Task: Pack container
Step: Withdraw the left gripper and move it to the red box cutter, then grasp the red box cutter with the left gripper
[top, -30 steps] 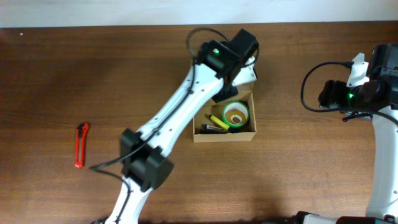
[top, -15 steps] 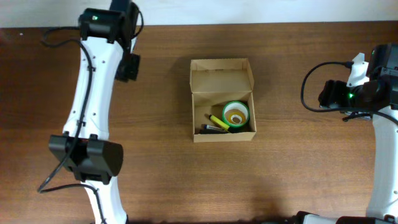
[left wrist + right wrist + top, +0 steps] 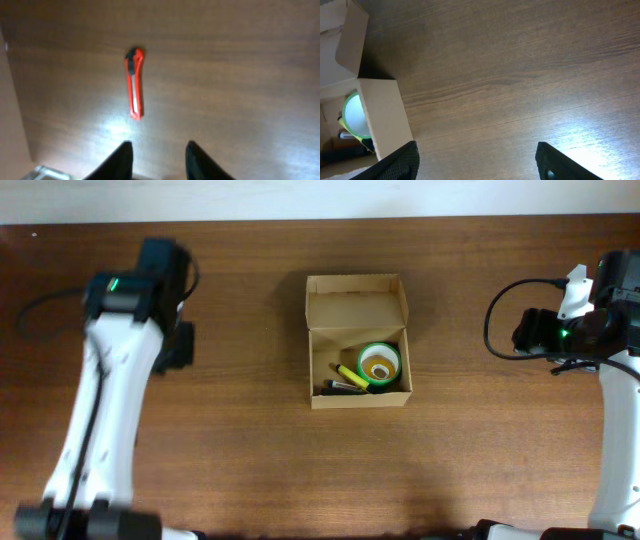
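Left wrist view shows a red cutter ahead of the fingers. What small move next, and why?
Probably lower the left gripper over the red cutter. Its jaws stand open and empty, the cutter lies loose on the table just ahead, and the container sits open with the tape roll inside.

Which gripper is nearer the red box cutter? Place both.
Left. The left gripper hangs open with the box cutter just ahead of it; the right gripper is on the other side of the cardboard box.
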Controlling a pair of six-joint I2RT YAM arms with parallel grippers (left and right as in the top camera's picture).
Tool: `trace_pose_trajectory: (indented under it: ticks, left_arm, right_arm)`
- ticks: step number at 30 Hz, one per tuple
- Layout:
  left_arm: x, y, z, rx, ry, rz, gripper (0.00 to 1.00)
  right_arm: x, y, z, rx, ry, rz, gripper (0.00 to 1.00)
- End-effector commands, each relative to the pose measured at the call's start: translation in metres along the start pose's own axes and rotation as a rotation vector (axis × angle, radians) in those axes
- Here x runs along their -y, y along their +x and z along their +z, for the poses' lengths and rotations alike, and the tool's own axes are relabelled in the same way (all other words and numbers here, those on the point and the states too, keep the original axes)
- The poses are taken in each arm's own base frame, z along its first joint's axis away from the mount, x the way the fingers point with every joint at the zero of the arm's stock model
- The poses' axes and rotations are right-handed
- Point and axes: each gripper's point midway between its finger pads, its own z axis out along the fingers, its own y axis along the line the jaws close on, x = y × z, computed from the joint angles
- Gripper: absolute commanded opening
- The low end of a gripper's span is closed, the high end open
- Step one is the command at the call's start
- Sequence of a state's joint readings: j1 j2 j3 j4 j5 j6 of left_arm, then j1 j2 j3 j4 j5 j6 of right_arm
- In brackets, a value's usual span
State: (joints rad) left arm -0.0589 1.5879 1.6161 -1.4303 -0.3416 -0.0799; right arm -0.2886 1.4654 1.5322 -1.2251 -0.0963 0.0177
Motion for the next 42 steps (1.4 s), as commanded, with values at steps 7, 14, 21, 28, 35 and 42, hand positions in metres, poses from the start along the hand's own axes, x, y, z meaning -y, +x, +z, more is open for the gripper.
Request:
trace_pose_trajectory:
  ticks: [7,14,21,28,35,42]
  left_arm:
    - [-0.012,0.054,0.077,-0.096,0.215,-0.17,0.65]
    - [-0.03,0.072,0.123,-0.228,0.288,-0.201,0.59]
    - [-0.044,0.08,0.156,-0.311,0.198,-0.025,0.5]
    - [-0.066,0.068,0.169,-0.265,0.107,0.086,0.59]
    - [-0.07,0.077,0.191,-0.296,0.183,0.004,0.66]
    - [-0.053,0.084,0.211,-0.33,0.303,-0.028,0.66]
  right_arm:
    - [0.001,0.001,0.001,-0.003,-0.003,-0.001,0.75]
    - [0.001,0.0,0.001,-0.001,-0.003,-0.002,0.75]
    - [0.002,-0.001,0.001,0.005,0.005,-0.003,0.75]
    - [0.007,-0.002,0.001,0.006,0.029,-0.009,0.75]
    - [0.007,-0.002,0.001,0.006,0.032,-0.01,0.75]
    - [0.01,-0.001,0.001,0.006,0.05,-0.009,0.75]
